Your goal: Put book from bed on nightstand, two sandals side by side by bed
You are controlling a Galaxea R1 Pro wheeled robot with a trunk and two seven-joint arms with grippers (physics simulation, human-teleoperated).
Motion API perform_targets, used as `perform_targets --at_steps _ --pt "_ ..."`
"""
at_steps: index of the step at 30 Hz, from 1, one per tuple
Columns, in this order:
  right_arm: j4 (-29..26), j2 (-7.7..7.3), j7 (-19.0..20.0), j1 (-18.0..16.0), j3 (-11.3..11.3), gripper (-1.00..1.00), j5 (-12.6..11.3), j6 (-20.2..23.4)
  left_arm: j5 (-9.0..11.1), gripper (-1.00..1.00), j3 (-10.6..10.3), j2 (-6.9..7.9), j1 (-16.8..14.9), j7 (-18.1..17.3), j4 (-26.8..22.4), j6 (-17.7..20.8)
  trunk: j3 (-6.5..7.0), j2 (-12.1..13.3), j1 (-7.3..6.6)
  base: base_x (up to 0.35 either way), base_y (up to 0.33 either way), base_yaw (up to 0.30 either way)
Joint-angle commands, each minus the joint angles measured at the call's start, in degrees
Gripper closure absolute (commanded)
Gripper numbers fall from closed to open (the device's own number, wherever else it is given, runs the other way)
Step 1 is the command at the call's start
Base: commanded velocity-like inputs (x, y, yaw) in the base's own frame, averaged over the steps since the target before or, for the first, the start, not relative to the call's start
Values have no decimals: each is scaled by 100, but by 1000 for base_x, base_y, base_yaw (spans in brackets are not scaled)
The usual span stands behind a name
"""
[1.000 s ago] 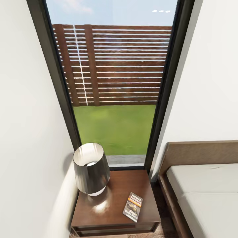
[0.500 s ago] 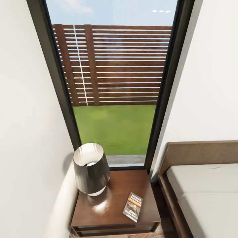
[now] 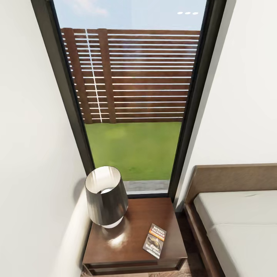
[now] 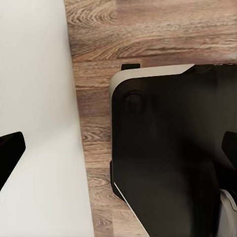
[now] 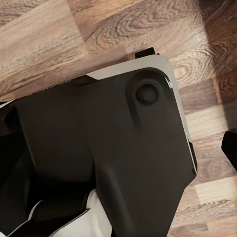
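Note:
The book (image 3: 154, 241), a thin paperback with a dark cover and orange lettering, lies flat on the front right part of the nightstand (image 3: 132, 246). This dark brown glossy nightstand stands in the corner under the tall window (image 3: 132, 100). To its right is the bed (image 3: 238, 219), with a pale grey mattress and a brown headboard. The sandals are out of view. My left gripper (image 4: 118, 153) hangs open over the wood floor and my own black base, with nothing between its fingers. My right gripper (image 5: 118, 143) is open as well, above the base and floor.
A dark lamp (image 3: 106, 198) with a white inside stands on the nightstand's back left. White walls close in on the left (image 3: 34, 173) and behind the bed. A narrow strip of floor (image 3: 191, 246) separates nightstand and bed. My black base (image 4: 173, 148) sits on wood planks.

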Motion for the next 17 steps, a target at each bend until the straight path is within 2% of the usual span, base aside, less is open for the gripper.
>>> perform_targets --at_steps 1,17 --pt "-7 1 28 -5 -49 -100 48 -12 46 -100 -50 -1 -4 23 3 -19 -12 -11 3 0 0 0" --pt "-5 1 30 -2 -48 -100 48 -12 51 -100 -49 0 -4 23 3 -19 -12 -11 3 0 0 0"
